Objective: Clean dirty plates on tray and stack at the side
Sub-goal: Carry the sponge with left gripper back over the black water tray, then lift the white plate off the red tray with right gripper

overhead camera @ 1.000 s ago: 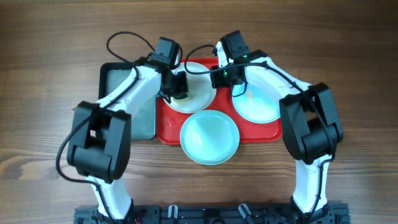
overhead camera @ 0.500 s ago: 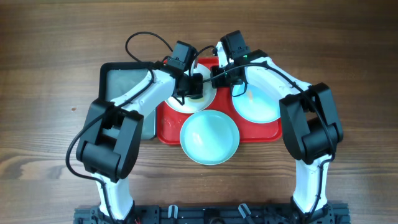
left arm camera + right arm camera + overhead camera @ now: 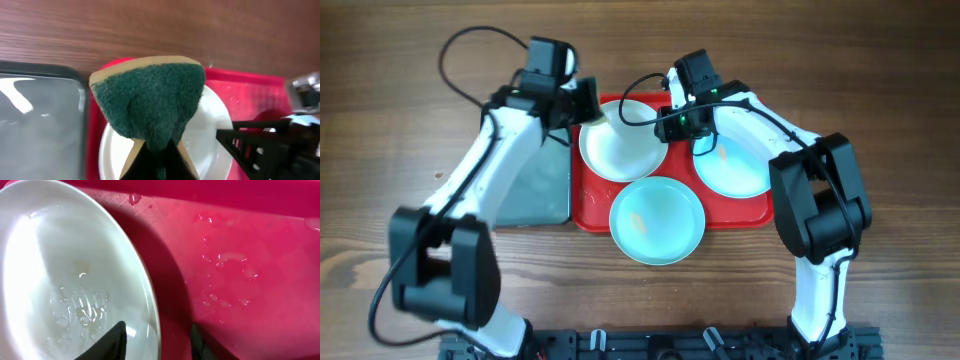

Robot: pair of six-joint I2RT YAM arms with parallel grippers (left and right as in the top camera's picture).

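Fuzzy sponge (image 3: pixel 150 100) now by glossy plate (image 3: pixel 625 155)

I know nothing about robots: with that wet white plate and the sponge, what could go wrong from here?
1. The white plate and red tray are wet; the right gripper straddles the plate's rim with jaws apart, so a grip might slip.
2. The left gripper, shut on the sponge, hangs near the right one; they could collide.
3. The front aqua plate overhangs the tray's edge; a nudge might tip it.
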